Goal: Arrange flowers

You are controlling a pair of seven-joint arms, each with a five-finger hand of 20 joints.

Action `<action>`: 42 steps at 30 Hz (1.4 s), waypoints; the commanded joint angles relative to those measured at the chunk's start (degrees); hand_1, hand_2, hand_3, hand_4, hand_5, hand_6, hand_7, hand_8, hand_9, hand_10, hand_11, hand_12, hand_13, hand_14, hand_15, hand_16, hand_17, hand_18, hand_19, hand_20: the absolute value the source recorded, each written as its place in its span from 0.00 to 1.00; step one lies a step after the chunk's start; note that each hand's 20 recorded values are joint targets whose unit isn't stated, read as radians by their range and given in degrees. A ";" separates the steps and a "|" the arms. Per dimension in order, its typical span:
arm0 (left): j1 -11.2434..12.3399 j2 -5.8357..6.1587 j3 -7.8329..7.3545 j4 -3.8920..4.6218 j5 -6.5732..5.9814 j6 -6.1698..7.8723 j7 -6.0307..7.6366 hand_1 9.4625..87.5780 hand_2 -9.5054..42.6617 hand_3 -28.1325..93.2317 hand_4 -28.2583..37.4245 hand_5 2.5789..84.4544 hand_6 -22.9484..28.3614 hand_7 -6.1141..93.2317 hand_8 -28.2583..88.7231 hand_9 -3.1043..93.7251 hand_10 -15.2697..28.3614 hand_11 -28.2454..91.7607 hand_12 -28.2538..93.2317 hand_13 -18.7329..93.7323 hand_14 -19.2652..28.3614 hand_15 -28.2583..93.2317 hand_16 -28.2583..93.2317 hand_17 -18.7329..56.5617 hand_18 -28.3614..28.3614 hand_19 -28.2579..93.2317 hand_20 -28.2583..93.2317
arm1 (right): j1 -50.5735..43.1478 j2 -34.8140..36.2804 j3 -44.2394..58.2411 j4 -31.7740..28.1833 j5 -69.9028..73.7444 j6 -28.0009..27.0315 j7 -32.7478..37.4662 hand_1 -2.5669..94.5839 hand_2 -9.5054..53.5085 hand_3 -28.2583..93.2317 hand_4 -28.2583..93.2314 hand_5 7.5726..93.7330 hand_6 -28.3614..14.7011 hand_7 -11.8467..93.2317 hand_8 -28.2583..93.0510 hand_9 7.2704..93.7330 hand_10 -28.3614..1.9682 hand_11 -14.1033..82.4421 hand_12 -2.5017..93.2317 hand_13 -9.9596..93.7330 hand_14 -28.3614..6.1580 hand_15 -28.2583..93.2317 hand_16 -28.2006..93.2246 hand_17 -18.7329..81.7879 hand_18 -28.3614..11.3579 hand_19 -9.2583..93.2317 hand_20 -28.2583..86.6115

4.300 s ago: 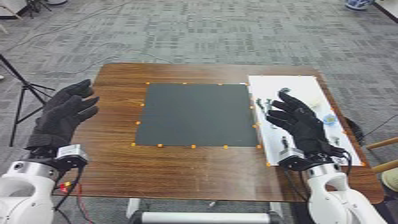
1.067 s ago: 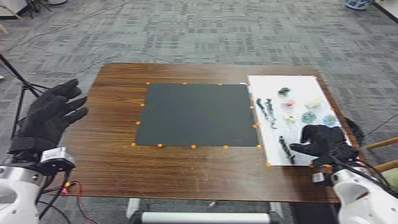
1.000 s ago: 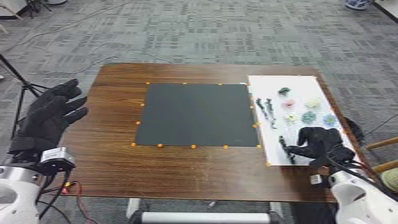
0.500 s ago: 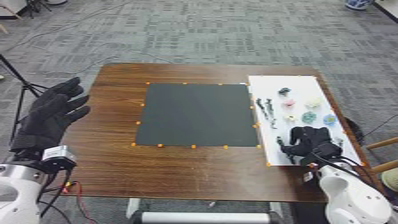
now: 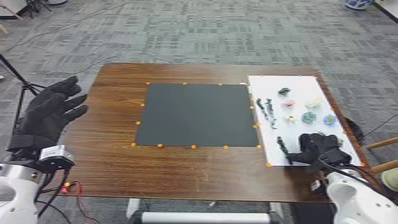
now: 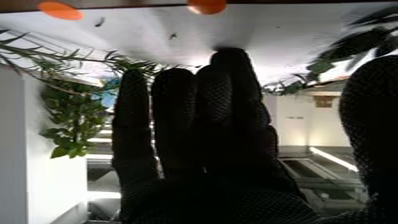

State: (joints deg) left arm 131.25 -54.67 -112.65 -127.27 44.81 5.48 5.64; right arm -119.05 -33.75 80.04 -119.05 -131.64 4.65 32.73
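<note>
Blue flower [image 5: 330, 120] at twelve o'clock, the right hand [image 5: 320, 149] is half-curled, gripping nothing; I'd pinch gently, without dragging the leafy stem [image 5: 282, 145] at nine.

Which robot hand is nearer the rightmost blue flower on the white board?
The right robot hand, at the near end of the white board, just short of the blue flower; the left robot hand is far left, across the table.

We see a brown wooden surface [image 5: 107, 165]. On it, a white sheet [image 5: 282, 84] lies under the right robot hand [image 5: 318, 148] and goes out past it. A dark square [image 5: 195, 115] lies to that hand's left. Little orange bits [image 5: 194, 146] dot their edges.
</note>
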 commanded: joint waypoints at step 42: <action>-0.05 0.03 0.09 -0.16 0.42 0.01 -1.00 0.25 0.01 0.80 0.00 0.24 0.49 0.39 0.11 0.19 0.59 0.51 0.34 0.25 0.68 0.64 0.17 0.13 0.84 0.57 0.33 | 5.12 -2.94 -20.28 5.69 -2.57 -10.61 3.13 0.42 0.00 0.88 0.00 0.69 0.73 0.77 0.38 0.75 0.57 0.85 0.60 0.72 0.45 0.92 0.61 0.44 0.27 0.76 0.50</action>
State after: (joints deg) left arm 131.04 -54.43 -112.41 -127.25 45.07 5.46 5.18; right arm -108.83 -34.87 68.80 -119.21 -137.05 -3.89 37.34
